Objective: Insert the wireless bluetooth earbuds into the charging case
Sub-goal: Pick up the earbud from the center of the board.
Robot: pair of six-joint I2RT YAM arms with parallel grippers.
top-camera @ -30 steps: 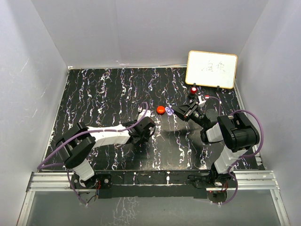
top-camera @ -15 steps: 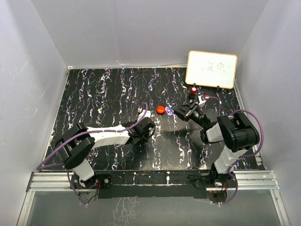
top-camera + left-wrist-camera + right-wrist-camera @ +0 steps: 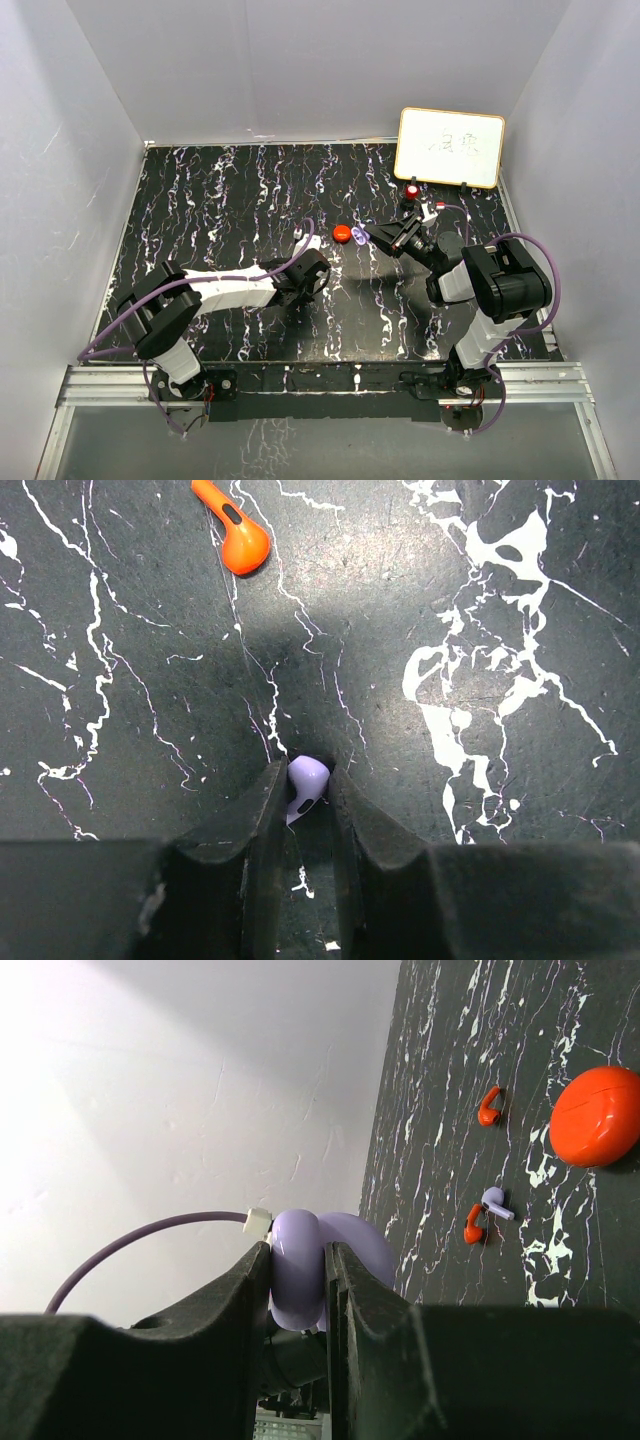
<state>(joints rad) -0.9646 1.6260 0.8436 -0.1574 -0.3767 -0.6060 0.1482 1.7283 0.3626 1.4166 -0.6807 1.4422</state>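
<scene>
My left gripper (image 3: 305,770) (image 3: 312,270) is low over the black marbled table, its jaws closed on a pale purple earbud (image 3: 308,780) that is pinched between the tips. A red earbud (image 3: 236,535) lies on the table ahead of it. My right gripper (image 3: 298,1252) (image 3: 374,238) is shut on the pale purple round charging case (image 3: 300,1280) (image 3: 362,238) and holds it on edge above the table; its lid (image 3: 368,1242) looks open. The right wrist view also shows a second purple earbud (image 3: 493,1200) beside a red one (image 3: 473,1225), and another red earbud (image 3: 488,1107).
A red round case (image 3: 342,234) (image 3: 595,1115) sits shut on the table just left of the held purple case. A small whiteboard (image 3: 450,146) stands at the back right with small red-topped objects (image 3: 412,189) in front. White walls enclose the table.
My left gripper has shifted slightly to the right and settled. The right arm and the purple case have not moved.
</scene>
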